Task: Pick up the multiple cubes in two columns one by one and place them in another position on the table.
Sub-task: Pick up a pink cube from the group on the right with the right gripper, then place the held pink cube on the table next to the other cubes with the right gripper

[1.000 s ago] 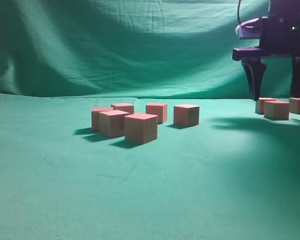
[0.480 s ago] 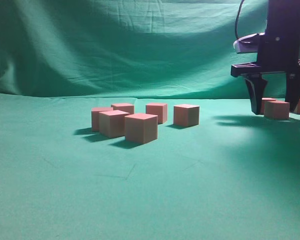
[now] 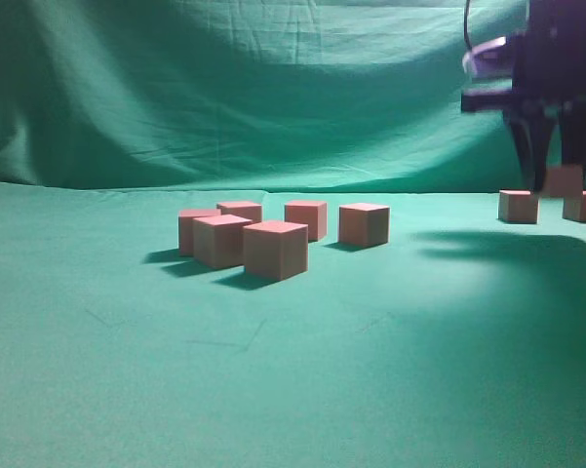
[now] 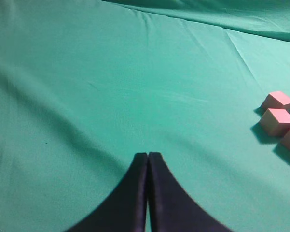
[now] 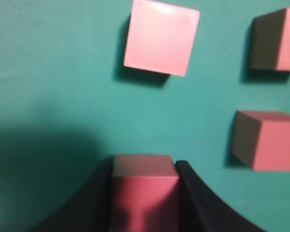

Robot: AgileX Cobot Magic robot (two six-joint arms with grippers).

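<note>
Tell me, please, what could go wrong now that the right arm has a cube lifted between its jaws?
1. The held cube sits between the tips of the right gripper, so it may slip during the carry.
2. It hangs just above the cubes left on the table, such as the nearest cube; a low sideways move might knock them.
3. The cluster of six cubes stands tight together, so placing there may bump a neighbour.

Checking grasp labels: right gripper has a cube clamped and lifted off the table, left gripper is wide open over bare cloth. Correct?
One thing is off: the left gripper is shut, not open. The left wrist view shows its fingers pressed together over bare table cloth. The rest holds: the right gripper has a cube clamped between its fingers, raised off the table in the exterior view.
</note>
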